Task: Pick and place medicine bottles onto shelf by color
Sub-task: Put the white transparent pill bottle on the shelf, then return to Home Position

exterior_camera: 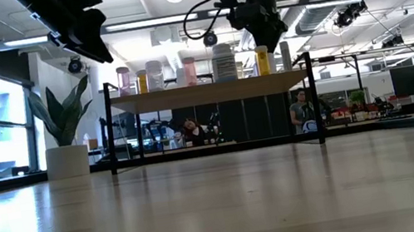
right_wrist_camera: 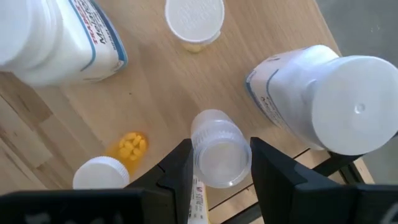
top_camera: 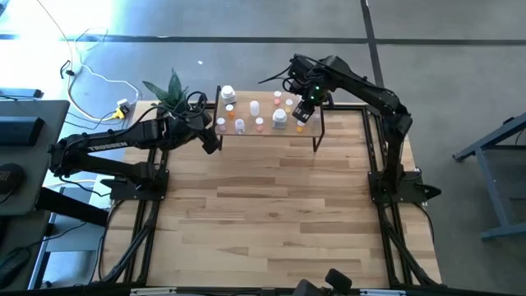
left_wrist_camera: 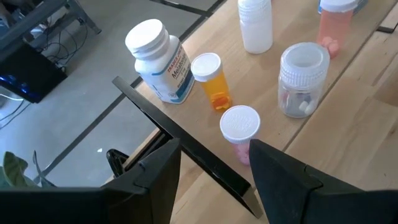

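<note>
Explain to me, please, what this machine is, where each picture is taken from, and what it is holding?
Two dark robot arms stand at a wooden table. One picture looks straight down, one looks level across the tabletop, and one comes from a camera on each wrist. At the table's far edge is a low shelf carrying small medicine bottles; a potted plant stands beside it. The right gripper is over the shelf's right end, its fingers closed on a clear vial. The left gripper hovers at the shelf's left end, fingers open and empty, above a pink bottle with a white cap.
</note>
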Robot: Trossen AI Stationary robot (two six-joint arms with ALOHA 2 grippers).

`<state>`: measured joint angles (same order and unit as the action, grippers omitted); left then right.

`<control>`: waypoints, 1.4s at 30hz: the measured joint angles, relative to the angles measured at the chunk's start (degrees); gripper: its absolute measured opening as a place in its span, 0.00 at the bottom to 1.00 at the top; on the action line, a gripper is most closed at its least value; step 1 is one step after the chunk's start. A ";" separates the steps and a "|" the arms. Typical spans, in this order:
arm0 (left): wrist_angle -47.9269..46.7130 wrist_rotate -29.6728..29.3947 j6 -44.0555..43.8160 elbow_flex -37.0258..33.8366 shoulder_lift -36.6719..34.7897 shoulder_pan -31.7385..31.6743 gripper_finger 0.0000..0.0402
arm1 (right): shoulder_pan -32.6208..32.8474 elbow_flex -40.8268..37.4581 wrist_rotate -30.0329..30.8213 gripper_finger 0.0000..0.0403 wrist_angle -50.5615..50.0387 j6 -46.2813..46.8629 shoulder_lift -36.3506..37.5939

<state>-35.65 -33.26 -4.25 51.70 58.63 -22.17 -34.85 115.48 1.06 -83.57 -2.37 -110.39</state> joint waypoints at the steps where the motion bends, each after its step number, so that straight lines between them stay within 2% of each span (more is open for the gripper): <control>1: 0.02 -0.03 0.00 0.00 0.00 0.00 0.45 | 0.02 0.01 0.15 0.29 0.15 0.34 0.00; 7: -0.01 -0.42 2.00 0.00 0.00 0.00 0.45 | 0.00 0.39 0.03 0.30 0.13 0.37 -0.13; 11: -0.01 -0.10 2.08 0.00 0.00 0.00 0.45 | 0.00 0.39 0.42 0.35 0.61 0.40 -0.20; 19: -0.05 5.80 1.55 0.00 -0.16 0.13 0.45 | 0.00 0.37 0.29 0.53 0.27 2.41 -0.39; 25: -1.06 10.23 -0.20 0.00 -2.24 0.15 0.45 | -0.09 0.37 0.21 0.56 -0.18 3.88 0.79; 31: -3.54 12.70 -1.60 0.02 -7.00 0.15 0.45 | 0.11 0.37 0.21 0.56 1.82 4.25 3.56; 35: -5.09 14.50 -3.23 -0.54 -11.20 0.15 0.45 | 0.15 0.37 -0.02 0.56 4.05 8.02 5.66; 42: 1.04 17.65 -7.60 -10.97 -22.49 1.24 0.45 | 2.50 0.37 -0.06 0.56 11.31 12.42 10.08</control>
<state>-34.62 -15.61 -11.85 40.73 36.14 -20.93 -32.35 115.85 1.00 -72.26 10.05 -100.31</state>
